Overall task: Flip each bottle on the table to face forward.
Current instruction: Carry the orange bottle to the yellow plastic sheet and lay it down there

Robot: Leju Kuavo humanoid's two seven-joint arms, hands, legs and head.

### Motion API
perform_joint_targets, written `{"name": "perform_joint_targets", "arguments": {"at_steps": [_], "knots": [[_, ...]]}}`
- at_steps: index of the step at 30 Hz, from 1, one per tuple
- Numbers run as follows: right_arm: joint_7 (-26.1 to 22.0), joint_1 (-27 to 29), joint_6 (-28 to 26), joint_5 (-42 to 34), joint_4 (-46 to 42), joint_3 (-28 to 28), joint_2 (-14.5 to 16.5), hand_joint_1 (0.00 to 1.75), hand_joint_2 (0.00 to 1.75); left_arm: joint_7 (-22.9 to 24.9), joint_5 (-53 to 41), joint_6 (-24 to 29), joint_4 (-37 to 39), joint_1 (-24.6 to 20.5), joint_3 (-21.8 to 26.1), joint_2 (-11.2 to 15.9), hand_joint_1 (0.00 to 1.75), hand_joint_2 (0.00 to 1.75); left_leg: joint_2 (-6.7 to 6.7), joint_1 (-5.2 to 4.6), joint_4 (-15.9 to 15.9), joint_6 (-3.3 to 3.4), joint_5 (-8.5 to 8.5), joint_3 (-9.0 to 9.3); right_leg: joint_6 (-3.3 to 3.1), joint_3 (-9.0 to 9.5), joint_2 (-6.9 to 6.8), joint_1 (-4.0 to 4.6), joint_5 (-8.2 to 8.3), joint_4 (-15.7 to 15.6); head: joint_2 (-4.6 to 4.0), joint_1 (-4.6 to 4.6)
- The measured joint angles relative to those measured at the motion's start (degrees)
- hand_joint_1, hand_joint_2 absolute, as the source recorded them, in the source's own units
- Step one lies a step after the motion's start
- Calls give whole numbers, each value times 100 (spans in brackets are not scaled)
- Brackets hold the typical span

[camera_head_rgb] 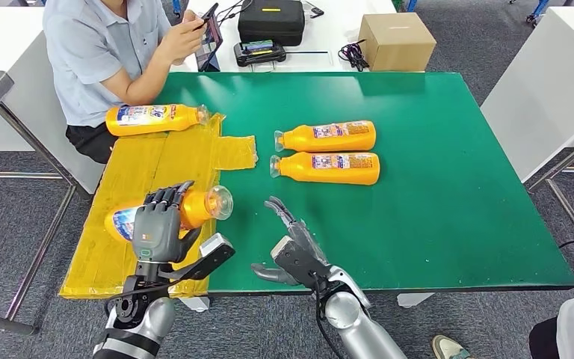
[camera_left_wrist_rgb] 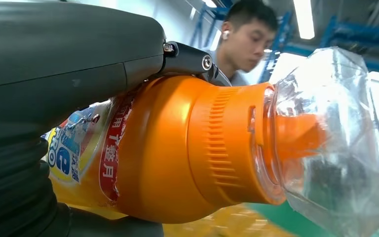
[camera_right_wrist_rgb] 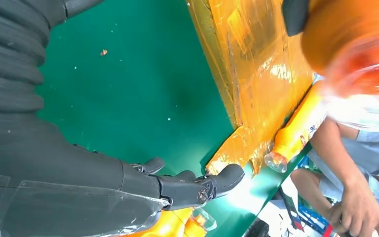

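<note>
Head view showed the left hand [camera_head_rgb: 161, 224] gripping a bottle [camera_head_rgb: 198, 206] over the yellow mat [camera_head_rgb: 149, 164]; the right hand [camera_head_rgb: 293, 250] hovered spread, holding nothing. Probably the flip was under way; next, rotating label upward.

Two bottles [camera_head_rgb: 327, 152] right of taped patch [camera_head_rgb: 157, 202]
</note>
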Motion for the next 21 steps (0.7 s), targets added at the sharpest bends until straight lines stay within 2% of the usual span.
{"name": "perform_joint_targets", "arguments": {"at_steps": [3, 5, 16, 21], "knots": [[-5, 2, 47, -16, -9, -26, 2, 0, 175, 503, -555, -192, 315, -170, 1, 140, 175, 175, 0, 0, 0, -1, 1, 0, 0, 0, 0, 0, 0, 1, 0, 0], [-5, 3, 69, -19, -13, -43, 2, 0, 175, 668, -737, -310, 503, -256, 1, 210, 175, 175, 0, 1, 0, -1, 1, 0, 0, 0, 0, 0, 0, 1, 0, 0], [-5, 2, 91, -20, -13, -91, 13, 0, 175, 744, -819, -391, 958, -475, 0, 376, 175, 175, 0, 0, 0, -1, 1, -3, 0, -1, 0, 0, 0, 1, 0, 1], [-5, 3, 175, -19, -16, -93, 16, 0, 175, 886, -968, -985, 1299, -657, -56, 406, 175, 175, 0, 0, 0, -1, 2, -1, 0, -2, 0, 0, 0, 1, 0, 1]]}}
